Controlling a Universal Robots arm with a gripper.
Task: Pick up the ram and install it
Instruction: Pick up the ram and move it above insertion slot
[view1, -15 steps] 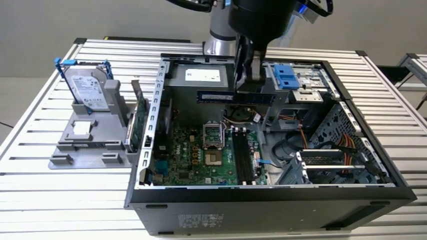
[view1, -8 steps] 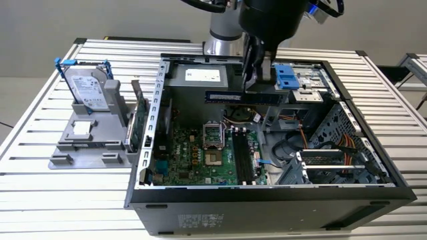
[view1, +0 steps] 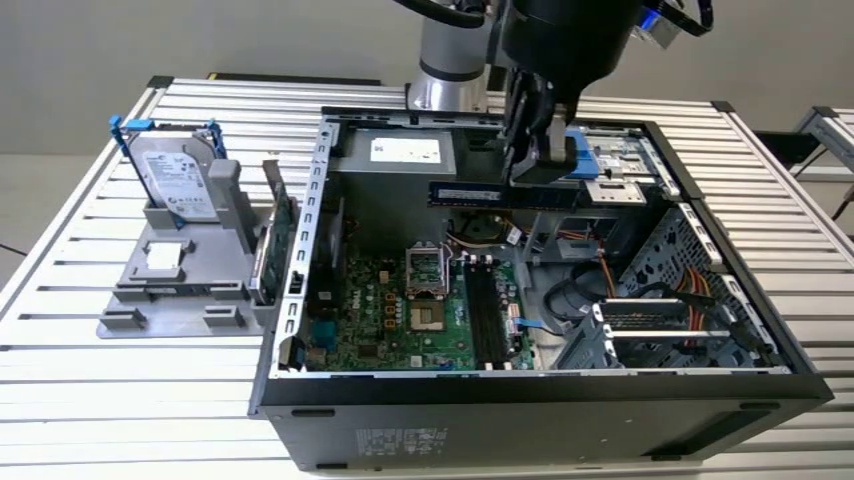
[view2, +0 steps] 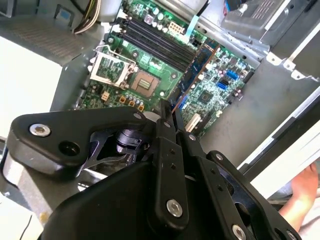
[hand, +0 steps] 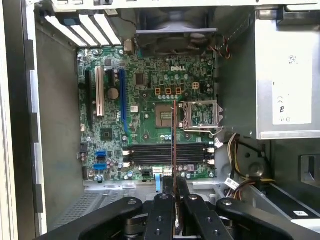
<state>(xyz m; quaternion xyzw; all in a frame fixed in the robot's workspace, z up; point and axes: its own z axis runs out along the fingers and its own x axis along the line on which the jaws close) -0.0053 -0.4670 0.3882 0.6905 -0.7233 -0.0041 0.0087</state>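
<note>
Pinching one ram (view1: 481, 194) between the gripper's (view1: 531, 176) two black fingers (view1: 523, 152), held level above the open computer case (view1: 721, 400), clear of the motherboard (view1: 400, 320). Seen edge-on in the first wrist view, crossing four black memory slots (hand: 165, 153). Standing on the counter (view1: 80, 400) beside the case: one labelled hard drive (view1: 180, 175) and one green expansion card (view1: 280, 250). Carrying one white label, print too small to read: the power supply (view1: 387, 175).

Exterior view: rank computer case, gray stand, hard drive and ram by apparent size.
1. computer case, by far the largest
2. gray stand
3. hard drive, propped upright in that stand
4. ram, a slim stick gripped in the hand above the open case
</note>
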